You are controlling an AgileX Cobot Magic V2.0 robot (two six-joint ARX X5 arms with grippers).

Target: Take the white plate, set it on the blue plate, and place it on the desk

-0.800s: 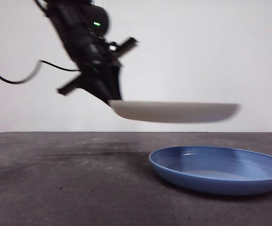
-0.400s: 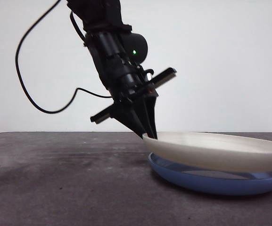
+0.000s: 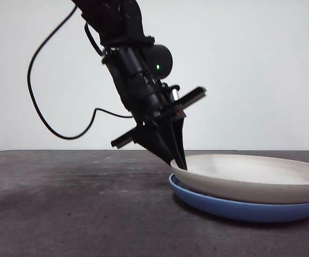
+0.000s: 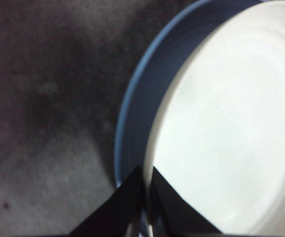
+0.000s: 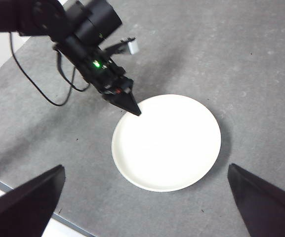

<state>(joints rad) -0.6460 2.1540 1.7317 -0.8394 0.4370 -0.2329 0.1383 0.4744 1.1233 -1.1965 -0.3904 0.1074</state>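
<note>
Cream-white, matte, the white plate (image 3: 253, 176) sits nested in the blue plate (image 3: 240, 209), rim over rim. In the front view only a blue band shows under the white one. The stack is on the desk (image 3: 74, 209), a dark grey-brown mottled top, toward the right side of the front view and near the camera-side edge; the plates run off the right border of that picture.

Left gripper (image 3: 180, 162) comes down at a steep slant from the upper left, tips at the white plate's left rim. In the left wrist view (image 4: 147, 197) its two black jaws are pinched close together on the thin white rim, with the blue rim (image 4: 132, 118) showing as a crescent just outside the white one (image 4: 231, 128). So it is clamped on the white plate's edge. A green light (image 3: 157, 67) glows on the arm's body, and a black cable (image 3: 52, 107) loops out to the left behind it.

Right wrist view looks down from high up: white plate (image 5: 166, 142) round and whole on the grey desk (image 5: 241, 59), left gripper (image 5: 135, 110) touching its rim. The blue plate is covered by the white one from this angle. Right gripper (image 5: 147, 207) hangs well above the desk, jaws spread wide apart at the picture's two bottom corners, holding nothing. A desk edge (image 5: 28, 197) runs across one corner of that view.
</note>
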